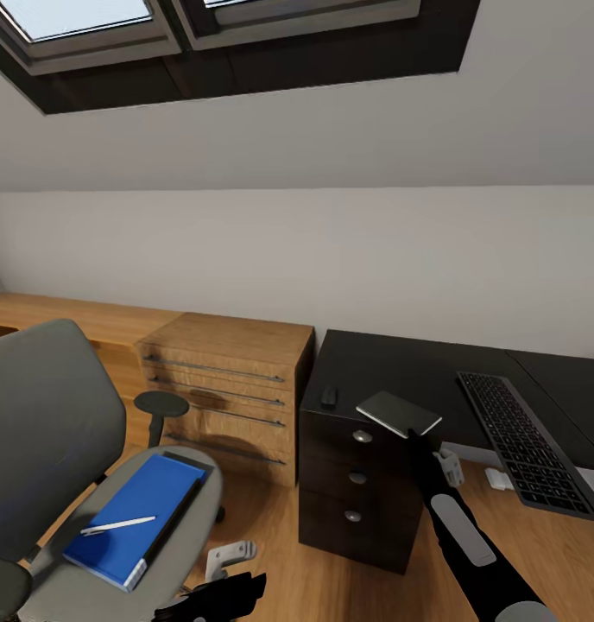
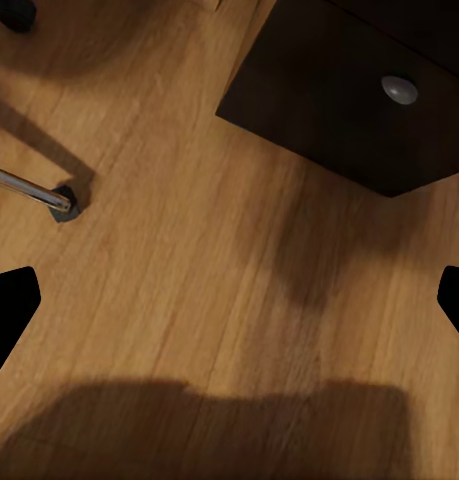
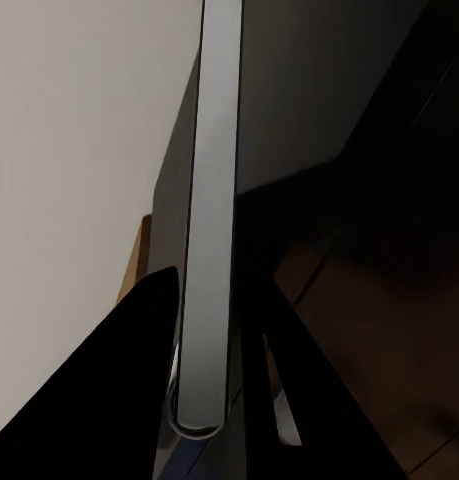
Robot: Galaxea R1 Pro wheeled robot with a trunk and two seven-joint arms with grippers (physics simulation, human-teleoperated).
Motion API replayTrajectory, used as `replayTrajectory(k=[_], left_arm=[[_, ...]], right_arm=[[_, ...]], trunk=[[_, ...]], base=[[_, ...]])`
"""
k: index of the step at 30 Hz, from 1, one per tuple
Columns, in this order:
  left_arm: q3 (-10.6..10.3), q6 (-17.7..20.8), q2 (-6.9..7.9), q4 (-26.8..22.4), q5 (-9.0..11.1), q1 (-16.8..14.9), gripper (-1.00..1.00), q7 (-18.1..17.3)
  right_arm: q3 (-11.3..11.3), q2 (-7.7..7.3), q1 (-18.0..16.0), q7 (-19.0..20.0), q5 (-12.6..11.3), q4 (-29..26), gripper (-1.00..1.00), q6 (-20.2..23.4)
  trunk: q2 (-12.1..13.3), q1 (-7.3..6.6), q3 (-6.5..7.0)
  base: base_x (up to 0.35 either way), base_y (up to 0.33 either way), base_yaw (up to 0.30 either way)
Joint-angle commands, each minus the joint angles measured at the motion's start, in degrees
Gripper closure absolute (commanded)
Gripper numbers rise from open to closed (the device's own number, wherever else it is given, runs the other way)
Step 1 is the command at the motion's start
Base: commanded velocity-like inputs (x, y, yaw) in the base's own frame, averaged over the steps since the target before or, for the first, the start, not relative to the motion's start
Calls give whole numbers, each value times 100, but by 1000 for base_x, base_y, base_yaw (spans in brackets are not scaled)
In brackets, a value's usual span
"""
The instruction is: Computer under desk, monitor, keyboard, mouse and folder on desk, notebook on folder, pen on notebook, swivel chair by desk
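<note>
Clamped on the grey notebook (image 1: 399, 413), the right hand (image 1: 412, 434) holds it edge-on just above the black bench (image 1: 401, 367) near the drawer unit, right of centre in the head view; the right wrist view shows the cover's thin edge (image 3: 211, 200) pinched between the fingers (image 3: 109, 380). The blue folder (image 1: 135, 517), with the white pen (image 1: 117, 524) lying on it, sits on the swivel chair (image 1: 47, 406) at lower left, and the keyboard (image 1: 526, 441) lies on the bench at right. The left hand (image 2: 229, 300) hangs spread and empty over the wood floor (image 2: 189, 260). Judging by this, the notebook is mid-carry; since the folder must go beneath it, the next move probably calls for parking it on the bench and fetching the folder. No brand, label or writing is legible.
</note>
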Motion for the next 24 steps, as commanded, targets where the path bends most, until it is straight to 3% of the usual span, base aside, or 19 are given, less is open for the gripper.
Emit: replayTrajectory(k=[1, 7, 8, 24], left_arm=[[-3, 15, 0, -7, 60, -2, -100, 52], [2, 15, 6, -6, 60, -2, -100, 44], [3, 15, 7, -6, 60, -2, -100, 44], [6, 15, 16, -6, 69, -2, -100, 20]], right_arm=[[43, -7, -2, 26, -126, 144, 100, -46], [43, -13, -2, 26, -121, 144, 100, -46], [43, -14, -2, 26, -120, 144, -100, -46], [43, -16, -2, 21, -117, 144, -100, -55]], trunk=[[-2, 0, -6], [-2, 0, -6], [-2, 0, -6], [-2, 0, -6]], base=[[0, 0, 0], [0, 0, 0], [0, 0, 0], [0, 0, 0]])
